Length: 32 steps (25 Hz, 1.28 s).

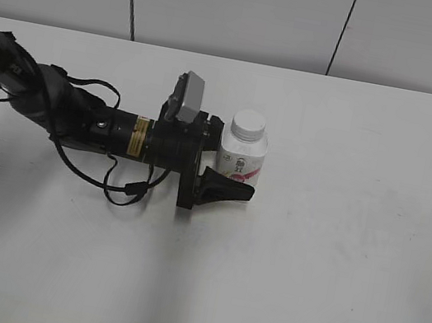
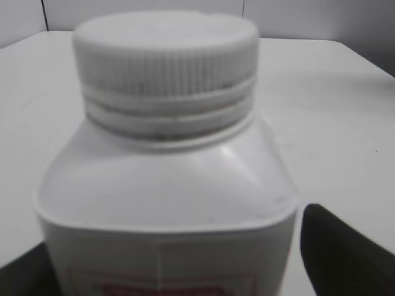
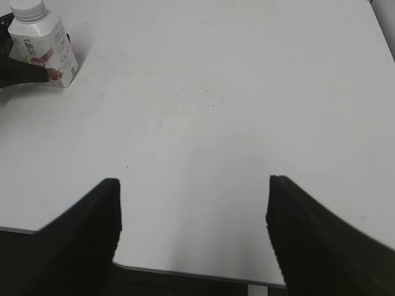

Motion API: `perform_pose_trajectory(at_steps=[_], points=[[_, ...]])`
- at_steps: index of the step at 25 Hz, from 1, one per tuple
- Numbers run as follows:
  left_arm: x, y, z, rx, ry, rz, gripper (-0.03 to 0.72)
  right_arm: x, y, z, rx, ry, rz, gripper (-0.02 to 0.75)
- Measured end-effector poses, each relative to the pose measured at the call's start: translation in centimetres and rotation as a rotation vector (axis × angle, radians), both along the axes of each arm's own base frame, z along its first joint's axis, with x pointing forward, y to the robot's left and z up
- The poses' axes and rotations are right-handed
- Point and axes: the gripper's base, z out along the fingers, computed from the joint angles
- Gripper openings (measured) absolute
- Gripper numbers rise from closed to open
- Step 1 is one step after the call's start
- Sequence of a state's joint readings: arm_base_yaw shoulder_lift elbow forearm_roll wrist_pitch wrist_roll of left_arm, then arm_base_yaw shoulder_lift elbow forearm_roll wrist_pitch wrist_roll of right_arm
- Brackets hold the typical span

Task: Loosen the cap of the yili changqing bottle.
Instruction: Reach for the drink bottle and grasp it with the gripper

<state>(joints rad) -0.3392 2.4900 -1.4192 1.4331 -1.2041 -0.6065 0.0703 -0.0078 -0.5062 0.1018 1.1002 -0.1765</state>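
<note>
Right gripper: my two dark fingers stand wide apart with nothing between them, hanging over the near edge of the table, well apart from the bottle.
Left gripper: I reach in low from the left edge of the table, arm lying almost flat, and my fingers are open around the lower body of the bottle. One finger crosses the bottle's near side in the outside view; the other is hidden behind it. My left wrist camera shows dark finger tips at both lower corners, just beside the bottle's sides.
Bottle: upright on the table, about midway between the left and right edges and nearer the far edge than the near one. White body, rounded shoulders, pink-red label.
Cap: white, ribbed round the side, flat on top, sitting level on the bottle's neck. Nothing touches it.
</note>
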Motion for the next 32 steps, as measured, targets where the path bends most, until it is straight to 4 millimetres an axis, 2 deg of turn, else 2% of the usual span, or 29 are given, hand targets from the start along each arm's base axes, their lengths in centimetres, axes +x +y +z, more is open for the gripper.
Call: perform_pose_trajectory(at_steps=[8, 11, 32], points=[[0.00, -0.02, 0.02, 0.003, -0.004, -0.006, 0.457, 0.00, 0.00, 0.00, 0.000, 0.000, 0.000, 0.578], [-0.01, -0.02, 0.01, 0.004, -0.005, -0.008, 0.436, 0.00, 0.00, 0.00, 0.000, 0.000, 0.000, 0.578], [-0.01, -0.02, 0.01, 0.004, -0.002, -0.008, 0.410, 0.00, 0.00, 0.00, 0.000, 0.000, 0.000, 0.578]])
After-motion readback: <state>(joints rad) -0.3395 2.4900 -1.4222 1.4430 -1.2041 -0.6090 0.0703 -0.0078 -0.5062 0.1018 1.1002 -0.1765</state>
